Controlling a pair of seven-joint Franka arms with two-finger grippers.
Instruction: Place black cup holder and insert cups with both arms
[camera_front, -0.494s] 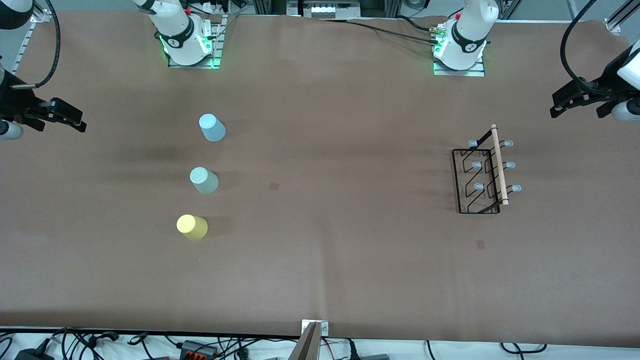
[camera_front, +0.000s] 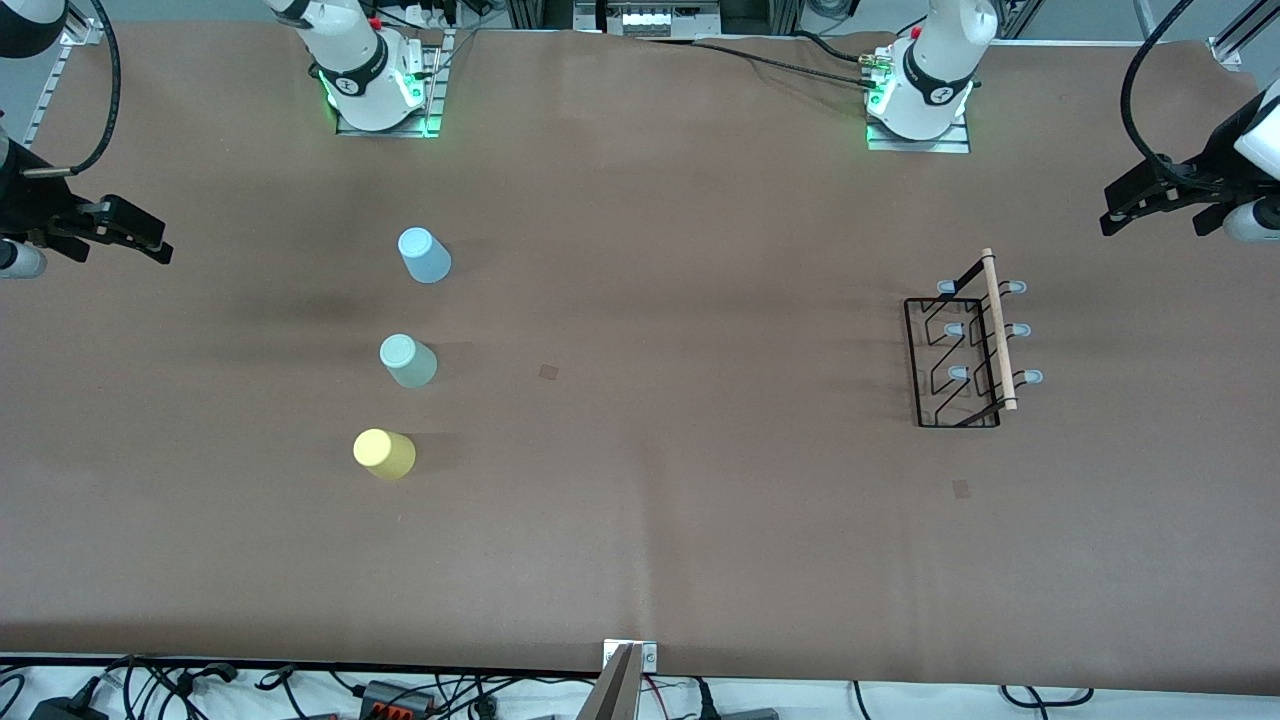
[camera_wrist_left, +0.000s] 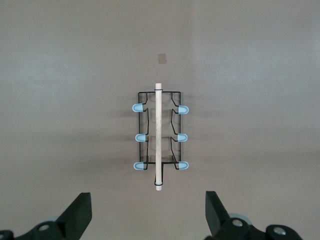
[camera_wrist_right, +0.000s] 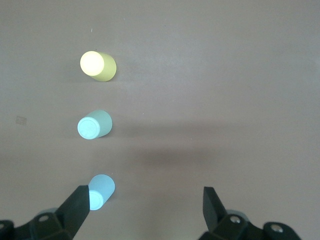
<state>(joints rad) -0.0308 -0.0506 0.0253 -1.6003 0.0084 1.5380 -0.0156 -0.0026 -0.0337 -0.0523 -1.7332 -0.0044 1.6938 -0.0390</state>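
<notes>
While the rack (camera_front: 962, 345) stands on the table (camera_front: 680, 500) toward the left arm's end, the left gripper (camera_front: 1120, 210) hangs near that end's edge, well apart from it, fingers (camera_wrist_left: 80, 212) spread wide and empty. Three cups stand in a row toward the right arm's end: blue cup (camera_front: 424, 255) farthest from the front camera, mint cup (camera_front: 407, 361) in the middle, yellow cup (camera_front: 384, 454) nearest. The right gripper (camera_front: 150, 240) hangs by that end's edge, well apart from them, fingers (camera_wrist_right: 75, 207) spread, empty.
</notes>
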